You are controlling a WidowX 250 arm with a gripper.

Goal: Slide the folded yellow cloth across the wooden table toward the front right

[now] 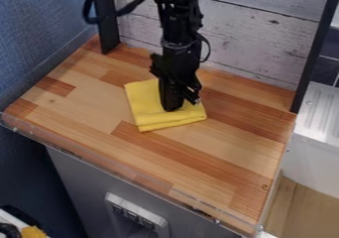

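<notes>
A folded yellow cloth (143, 102) lies on a wood-block tabletop (218, 157), back from its front edge and near the middle from side to side, where we see a black robot gripper (173, 106) pointing down over it. The gripper's tip meets the cloth in our view and covers part of its middle and back; we cannot tell whether the gripper is open or closed, or whether it has hold of any fabric.

The cloth is a bright, even yellow, folded into a rough square and set at a slant to the boards. We see stacked layers along its front edge, where the upper layer stops just short of the lower one, and a soft, rounded corner at right. Its left side runs nearly straight, and its surface looks matte and mostly smooth.

Behind the tabletop we see a whitewashed plank wall (258, 38) between two black posts, with a blue textured panel (39, 29) at left and a white ridged surface (321, 110) at right.
</notes>
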